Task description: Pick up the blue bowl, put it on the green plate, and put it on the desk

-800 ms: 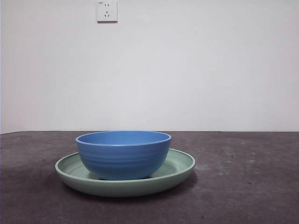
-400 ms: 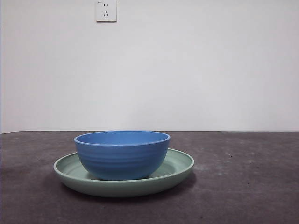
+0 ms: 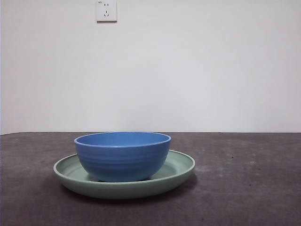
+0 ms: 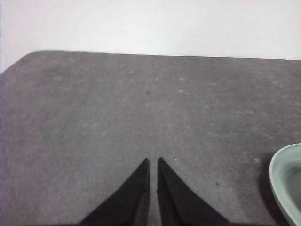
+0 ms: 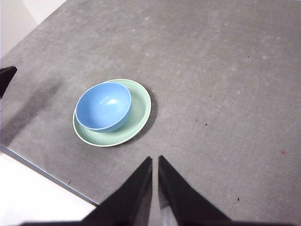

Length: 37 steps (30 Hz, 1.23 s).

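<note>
On the desk [image 3: 249, 188] the blue bowl [image 3: 122, 156] sits inside the green plate [image 3: 176, 172], off-centre toward one side of its rim, and neither arm is near it. My left gripper [image 4: 153, 162] hangs low over bare tabletop with its jaws pressed together, holding nothing, the plate's edge just showing beside it. My right gripper [image 5: 155, 160] is high above, jaws likewise closed and empty, looking down on bowl and plate. I judge the stacking done, so nothing remains but to leave the bowl on the plate on the desk. The risk I see if it were lifted again: the bowl's wall is smooth and steep, so a pinch on its rim could slip or tip it. The plate may drag along too, though I can't tell how firmly the bowl seats in it.
</note>
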Motion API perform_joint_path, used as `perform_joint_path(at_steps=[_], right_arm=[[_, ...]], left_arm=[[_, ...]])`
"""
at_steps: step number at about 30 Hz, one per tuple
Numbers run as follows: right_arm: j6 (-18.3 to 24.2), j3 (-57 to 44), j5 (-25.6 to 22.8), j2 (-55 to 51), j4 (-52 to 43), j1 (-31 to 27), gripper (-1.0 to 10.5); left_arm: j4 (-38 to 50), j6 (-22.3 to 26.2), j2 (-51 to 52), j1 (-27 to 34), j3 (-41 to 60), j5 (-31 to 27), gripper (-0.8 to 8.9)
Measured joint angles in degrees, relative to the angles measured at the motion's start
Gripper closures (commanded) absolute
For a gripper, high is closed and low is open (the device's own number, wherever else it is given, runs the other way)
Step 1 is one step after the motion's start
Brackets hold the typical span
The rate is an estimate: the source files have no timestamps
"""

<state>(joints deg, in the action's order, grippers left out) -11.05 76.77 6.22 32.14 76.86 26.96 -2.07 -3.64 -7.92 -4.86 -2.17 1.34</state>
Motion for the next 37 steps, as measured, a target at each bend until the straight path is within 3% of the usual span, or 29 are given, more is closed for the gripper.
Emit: perform_joint_path(at_steps=[8,34,37], right_arm=[[0.02,0.00,-0.04,0.00,0.00,0.00,9.3],[0.02,0.00,-0.07,0.02,0.00,-0.02,9.3],[0.02,-0.11,0.09,0.02,-0.33,-2.95,9.3]], left_arm=[[-8.59,-1.40,6.19,2.38,0.31,-1.18,7.86],[-6.73,-1.62,7.72,2.38,0.33,-1.20,7.86],[-6.73,-1.62,7.72,2.38,0.33,-1.20,7.87]])
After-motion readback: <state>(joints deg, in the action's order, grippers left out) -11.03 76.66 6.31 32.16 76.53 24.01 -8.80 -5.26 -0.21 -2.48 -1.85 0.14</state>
